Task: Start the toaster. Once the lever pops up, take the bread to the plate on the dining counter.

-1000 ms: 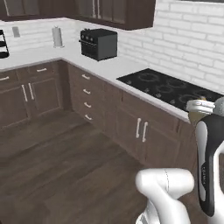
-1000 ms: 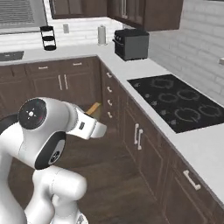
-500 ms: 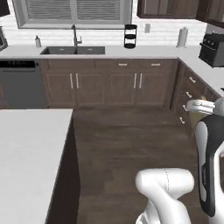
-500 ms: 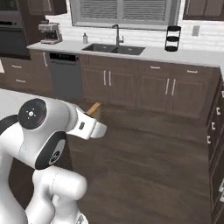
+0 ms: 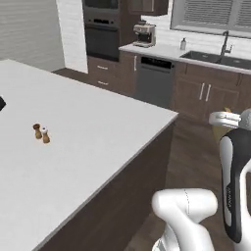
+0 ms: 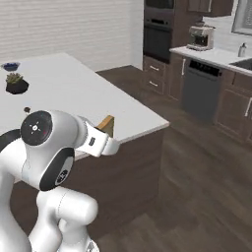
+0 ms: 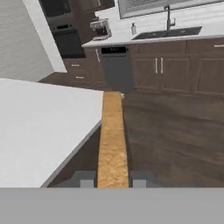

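- The bread (image 7: pixel 113 140) is a tan slice seen edge-on in the hand view, standing between the two fingers (image 7: pixel 85 178); its far end reaches out over the dark wood floor (image 7: pixel 175 131), just beside the corner of the table (image 7: pixel 39 127).
- In the right base view the bread (image 6: pixel 107 125) shows as a golden corner sticking up at the end of the arm, in front of the table's edge.
- The fingers are closed partway, pinching the slice from both sides.
- The table is a long white-topped island with dark brown sides.
- On its top stand two small brown shakers (image 5: pixel 41 133), close together.
- Further along it stand a potted plant in a dark pot (image 6: pixel 16 83) and a small bowl (image 6: pixel 10 65) with dark blue contents.
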Controlling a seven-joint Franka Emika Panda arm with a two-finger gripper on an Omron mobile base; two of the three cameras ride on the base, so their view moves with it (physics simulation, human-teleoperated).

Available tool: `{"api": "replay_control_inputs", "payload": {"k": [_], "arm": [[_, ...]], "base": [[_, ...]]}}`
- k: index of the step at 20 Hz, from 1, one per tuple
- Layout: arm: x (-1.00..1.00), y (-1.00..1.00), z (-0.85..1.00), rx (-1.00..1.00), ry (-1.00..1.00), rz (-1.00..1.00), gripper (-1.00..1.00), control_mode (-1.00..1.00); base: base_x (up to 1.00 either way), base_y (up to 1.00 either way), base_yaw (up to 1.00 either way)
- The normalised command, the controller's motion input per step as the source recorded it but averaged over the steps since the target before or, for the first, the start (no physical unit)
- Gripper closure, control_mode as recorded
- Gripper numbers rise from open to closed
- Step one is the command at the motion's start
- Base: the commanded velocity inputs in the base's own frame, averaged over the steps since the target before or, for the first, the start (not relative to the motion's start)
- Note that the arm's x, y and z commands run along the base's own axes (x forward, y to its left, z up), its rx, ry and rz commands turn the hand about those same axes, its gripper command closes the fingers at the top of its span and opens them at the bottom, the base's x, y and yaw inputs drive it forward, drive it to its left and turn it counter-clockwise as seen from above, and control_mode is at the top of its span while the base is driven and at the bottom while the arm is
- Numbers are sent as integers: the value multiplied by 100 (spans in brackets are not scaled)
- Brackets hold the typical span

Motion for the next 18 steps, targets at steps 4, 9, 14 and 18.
{"api": "replay_control_inputs", "payload": {"k": [4,9,14,18], "arm": [[0,0,0,0,0,0,100,100],[0,0,0,0,0,0,100,100],[0,0,0,0,0,0,100,100],[0,0,0,0,0,0,100,100]], "base": [[0,0,100],[0,0,99],[0,0,45],[-41,60,10]]}}
